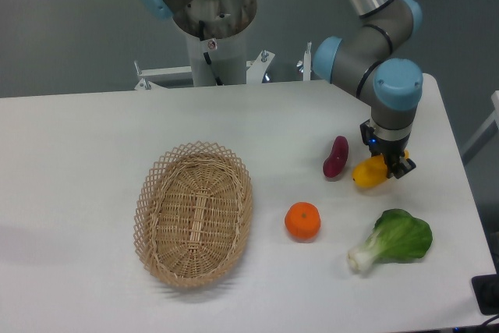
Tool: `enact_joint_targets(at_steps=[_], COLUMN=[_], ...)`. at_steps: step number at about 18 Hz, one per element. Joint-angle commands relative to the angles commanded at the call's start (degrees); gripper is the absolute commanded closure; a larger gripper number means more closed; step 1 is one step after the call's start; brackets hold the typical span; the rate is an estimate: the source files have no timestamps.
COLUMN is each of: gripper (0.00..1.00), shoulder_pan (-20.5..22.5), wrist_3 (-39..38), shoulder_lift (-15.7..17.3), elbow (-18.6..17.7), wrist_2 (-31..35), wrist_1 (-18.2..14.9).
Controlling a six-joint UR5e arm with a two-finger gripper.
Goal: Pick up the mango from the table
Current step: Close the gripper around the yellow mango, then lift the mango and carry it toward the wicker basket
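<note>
Near edge: green leafy bok choy (394, 239), round orange (302, 221), oval woven wicker basket (194, 213). Behind them: smooth yellow-orange mango (366, 175) on white matte table (78, 138), beside purple-red oblong vegetable (336, 157). Black two-finger gripper (392, 163) at mango's far end; finger closure cannot be judged. Centre fingers across mango; avoid nudging the vegetable.

My arm comes in from the top middle of the frame, silver tube angling down to the right, then bends through the blue-capped joints in the upper right. Wrist points straight down at the right side of the frame. My gripper (387, 168) sits low with its black fingers closed around the mango (367, 175), right at table height.
</note>
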Motion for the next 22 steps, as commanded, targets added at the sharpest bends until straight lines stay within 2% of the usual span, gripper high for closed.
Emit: enact_joint_targets(at_steps=[3, 6, 9, 12, 16, 22], gripper=[0.52, 0.52, 0.52, 0.52, 0.52, 0.52], shoulder_pan=[-0.3, -3.7, -7.1, -9.0, -10.9, -12.1], wrist_3=[-6.1, -12.3, -21.5, -26.5, -33.4, -35.9], shoulder_lift=[1.6, 3.1, 5.0, 6.2, 8.2, 10.2], elbow=[4.1, 7.8, 11.2, 14.3, 15.1, 14.6], wrist_2=[-4.0, -5.4, -9.1, -13.1, -16.2, -16.3], wrist_1=[-6.4, -12.4, -16.4, -20.8, -21.1, -22.8])
